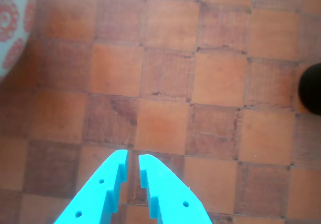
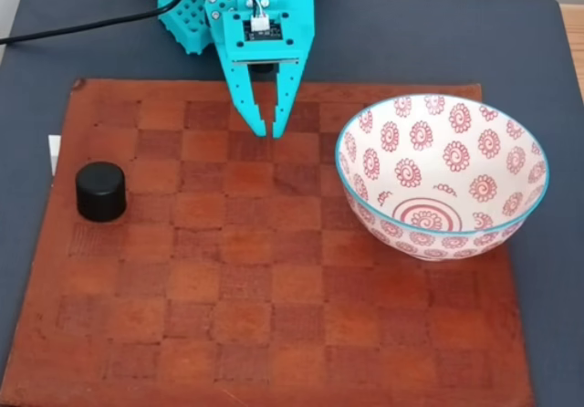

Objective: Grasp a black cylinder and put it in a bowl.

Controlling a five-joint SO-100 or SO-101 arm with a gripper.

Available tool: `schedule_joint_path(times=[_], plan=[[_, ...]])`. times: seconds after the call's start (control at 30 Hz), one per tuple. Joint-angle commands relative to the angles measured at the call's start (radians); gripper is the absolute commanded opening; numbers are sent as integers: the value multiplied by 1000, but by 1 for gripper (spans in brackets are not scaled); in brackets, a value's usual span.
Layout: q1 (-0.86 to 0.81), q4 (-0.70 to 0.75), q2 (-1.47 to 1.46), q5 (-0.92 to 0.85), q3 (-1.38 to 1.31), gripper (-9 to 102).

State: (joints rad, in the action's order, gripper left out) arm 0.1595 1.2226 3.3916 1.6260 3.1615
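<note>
The gripper [image 2: 268,133] is hanging over the far middle of the checkered mat [image 2: 274,334], its jaws nearly closed with only a thin gap between the tips and nothing held. In the fixed view the cylinder [image 2: 100,191] is standing upright near the mat's left edge, well apart from the bowl [image 2: 511,229] at the right. In the wrist view a dark shape at the right edge is probably that cylinder [image 1: 311,88]. To reach well, the arm should be swinging toward the cylinder, opening wider than it, centring over its flat top, then descending to straddle its sides.
</note>
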Motion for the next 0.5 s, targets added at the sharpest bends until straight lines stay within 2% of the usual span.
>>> schedule_joint_path(times=[0.0, 0.3, 0.47], plan=[[-8, 6, 38, 8, -54, 1], [-11, 9, 17, 8, -98, 1], [-11, -5, -183, 8, -206, 1]])
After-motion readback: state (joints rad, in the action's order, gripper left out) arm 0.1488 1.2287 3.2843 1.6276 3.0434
